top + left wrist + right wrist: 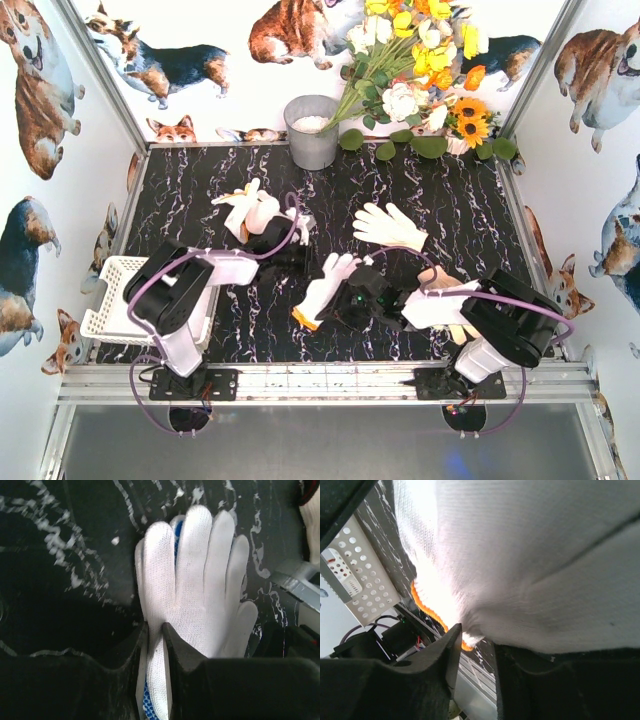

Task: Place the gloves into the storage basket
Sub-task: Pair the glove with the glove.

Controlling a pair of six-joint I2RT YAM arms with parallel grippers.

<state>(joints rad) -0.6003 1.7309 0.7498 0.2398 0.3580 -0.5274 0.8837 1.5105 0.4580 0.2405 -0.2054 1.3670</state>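
Marbled black tabletop, corgi walls. Left gripper is pinching blue-patched glove; right gripper, barely parted, is touching the same orange-cuffed glove.

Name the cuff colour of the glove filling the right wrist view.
Orange. The cuff of that glove shows best in the right wrist view.

A shallow white plastic storage basket with perforated lattice sides stands level and upright, partly hidden from above. To its right and farther back lie crumpled white knit gloves. Farther right of the basket is a white glove with an orange cuff, laid diagonally. Beyond that, a cream-white glove lies flat with its fingers spread.
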